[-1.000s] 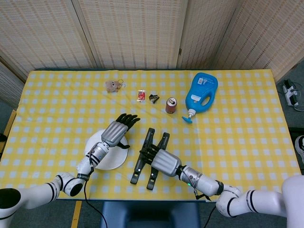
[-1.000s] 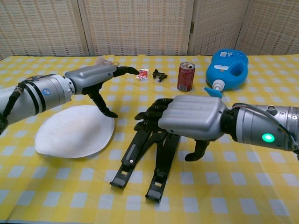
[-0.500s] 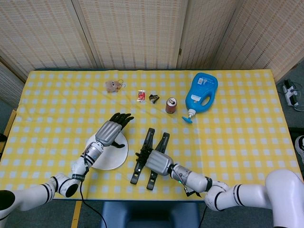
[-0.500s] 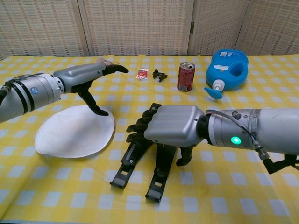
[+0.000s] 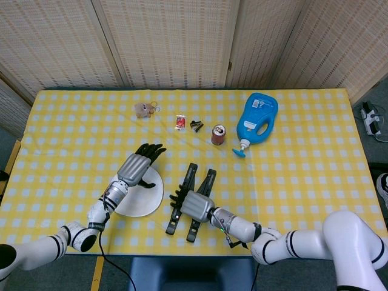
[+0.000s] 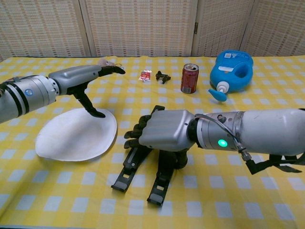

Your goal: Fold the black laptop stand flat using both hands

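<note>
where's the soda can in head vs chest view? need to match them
Head view: soda can stands upper centre, just right of the middle, far side of the laptop stand.
Chest view: soda can stands upper centre-right, beyond the right hand.
Shared landmark: the blue detergent bottle lies just right of the can in both views.

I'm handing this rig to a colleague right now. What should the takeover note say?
Right hand: on top of the black laptop stand, fingers curled over it; a firm grip can't be confirmed.
Left hand: open, holding nothing, above the white plate, apart from the stand.
Stand: on the yellow checked tablecloth, two bars side by side, looking low.
Left: squeeze the two bars together with the right hand, check it lies flat.
</note>
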Motion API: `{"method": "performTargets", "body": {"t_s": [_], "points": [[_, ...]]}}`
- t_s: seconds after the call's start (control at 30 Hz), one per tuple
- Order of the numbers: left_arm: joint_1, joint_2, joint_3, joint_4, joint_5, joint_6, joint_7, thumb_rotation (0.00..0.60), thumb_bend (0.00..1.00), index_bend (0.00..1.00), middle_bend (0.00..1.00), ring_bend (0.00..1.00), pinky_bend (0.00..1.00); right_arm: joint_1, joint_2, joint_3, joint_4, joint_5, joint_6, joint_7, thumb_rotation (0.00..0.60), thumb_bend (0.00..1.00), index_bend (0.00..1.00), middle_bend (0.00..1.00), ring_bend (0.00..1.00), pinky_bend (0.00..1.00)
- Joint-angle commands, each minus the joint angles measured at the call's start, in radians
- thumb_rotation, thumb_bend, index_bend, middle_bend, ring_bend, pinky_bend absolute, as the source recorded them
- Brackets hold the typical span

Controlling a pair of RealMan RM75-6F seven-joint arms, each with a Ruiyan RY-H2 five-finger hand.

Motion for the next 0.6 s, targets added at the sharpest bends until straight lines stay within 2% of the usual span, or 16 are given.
{"method": "performTargets", "body": {"t_s": [0.03, 0.2, 0.3, 0.6], "points": [[0.001, 0.000, 0.000, -0.001, 0.001, 0.001, 0.000, 0.600, 0.15, 0.00, 0.06, 0.00, 0.00, 0.013, -0.004, -0.006, 0.001, 0.009, 0.006, 0.000, 0.600, 0.24, 0.00, 0.11, 0.04, 0.02], [0.003, 0.003, 0.000, -0.006, 0.004, 0.004, 0.000, 0.600, 0.15, 0.00, 0.06, 0.00, 0.00, 0.025, -0.006, -0.015, 0.009, -0.006, 0.021, 0.027, 0.600, 0.24, 0.14, 0.21, 0.09, 0.03], [0.005, 0.004, 0.001, -0.005, 0.004, 0.004, 0.000, 0.600, 0.15, 0.00, 0.06, 0.00, 0.00, 0.020, -0.001, -0.018, 0.014, -0.056, 0.043, 0.070, 0.600, 0.24, 0.30, 0.30, 0.14, 0.06], [0.004, 0.003, -0.004, -0.009, 0.001, 0.003, 0.010, 0.600, 0.15, 0.00, 0.06, 0.00, 0.00, 0.007, 0.019, -0.034, 0.043, -0.230, 0.100, 0.223, 0.600, 0.24, 0.56, 0.48, 0.29, 0.13]]}}
